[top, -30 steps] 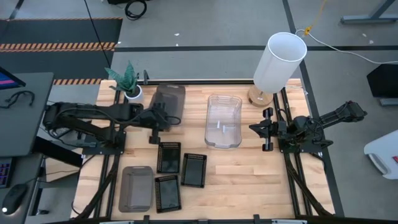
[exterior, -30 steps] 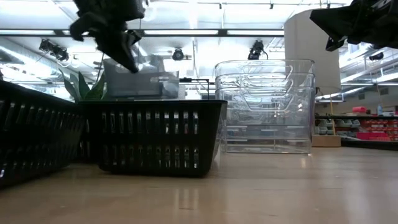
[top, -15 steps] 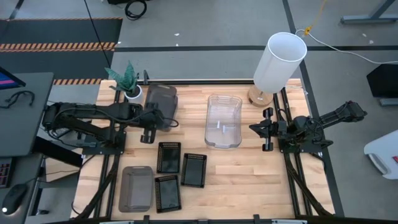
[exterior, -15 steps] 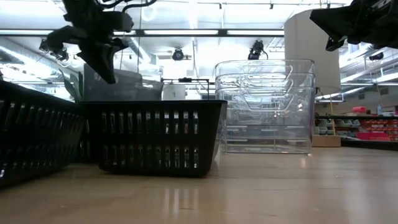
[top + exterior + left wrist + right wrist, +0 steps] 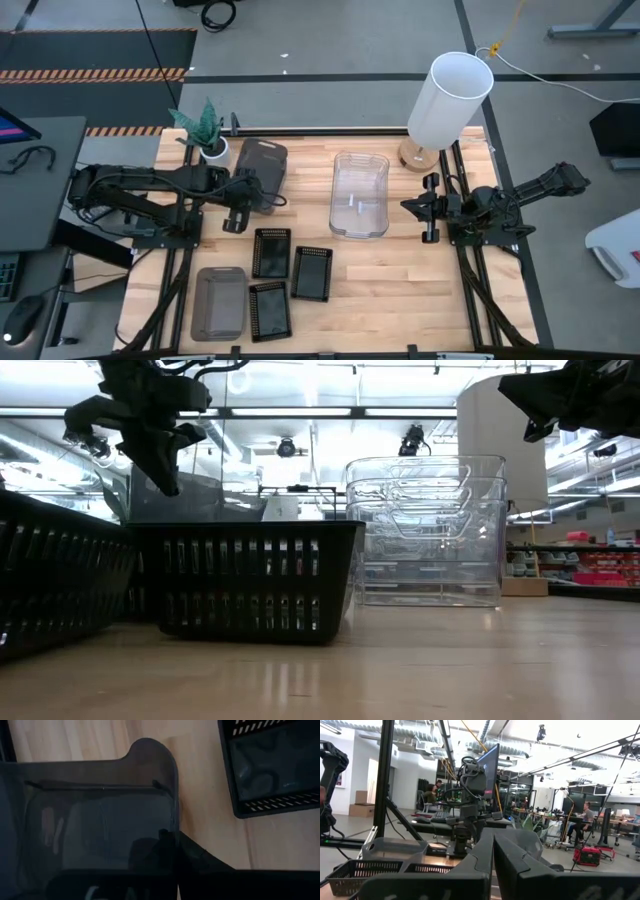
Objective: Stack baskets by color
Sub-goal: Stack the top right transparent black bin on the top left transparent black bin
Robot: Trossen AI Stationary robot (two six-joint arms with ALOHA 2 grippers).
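right gripper (image 5: 492, 851) fingers pressed together; grey basket (image 5: 395, 847) beyond, perhaps on the table.

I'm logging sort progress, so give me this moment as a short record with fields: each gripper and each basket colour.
left gripper: shut on the rim of a grey basket, near the potted plant
right gripper: shut, empty, waiting right of the clear baskets
clear baskets: nested in one stack
second grey basket: front left
black baskets: three, unstacked

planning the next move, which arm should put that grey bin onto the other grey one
Left. Its claw is shut on the grey bin, and the other grey bin sits upright. The right claw waits right of the clear bins.
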